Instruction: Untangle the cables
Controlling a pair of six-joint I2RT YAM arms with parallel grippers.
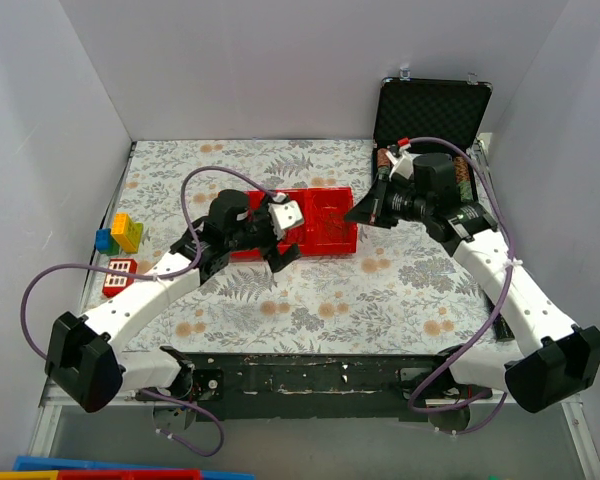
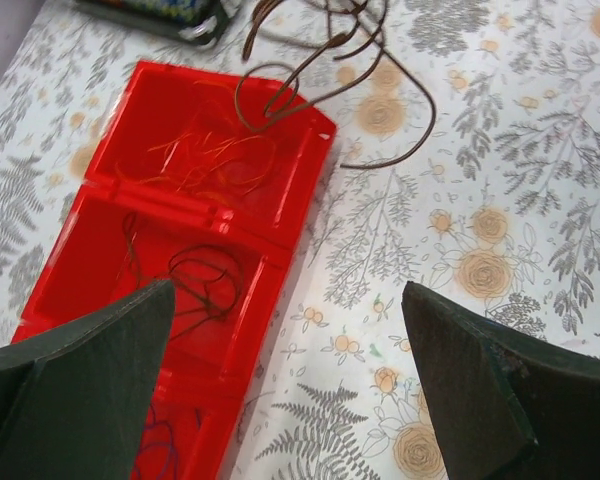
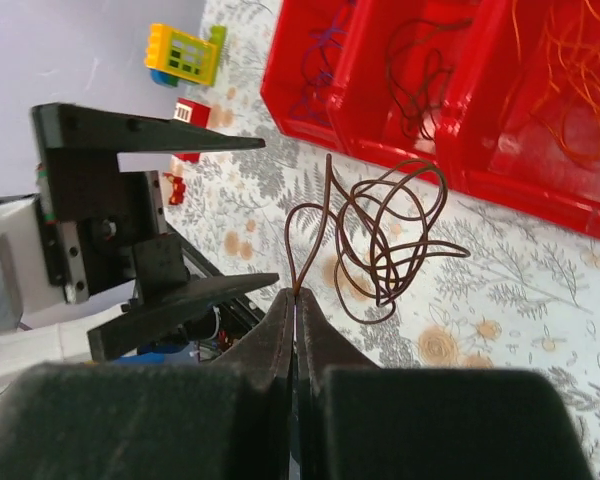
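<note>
**Brown cable out of the red tray, pinched by the right claw**

The cables here are thin wires in loose loops, most of them sorted by colour into the three compartments of the red tray (image 2: pixel 130 120). Orange strands (image 2: pixel 205 160) lie in a flat, scribbled tangle in one end compartment. A dark strand (image 2: pixel 205 280) curls into a few rounded loops in the middle one. A purple strand (image 3: pixel 315 60) shows faintly in the far end compartment – too thin to read its shape.

The brown cable (image 3: pixel 375 250) hangs in the air outside the tray, well above the flower-patterned counter (image 2: pixel 500 150). It is thicker than the others and is gathered into several overlapping oval loops, with all of it hanging clear of the counter.

The right claw (image 3: pixel 296 300) is pressed together, pinching the brown cable between its fingertips. The left claw (image 2: pixel 288 290) is spread wide and holds nothing – it hangs over the tray's edge by the middle compartment.
</note>
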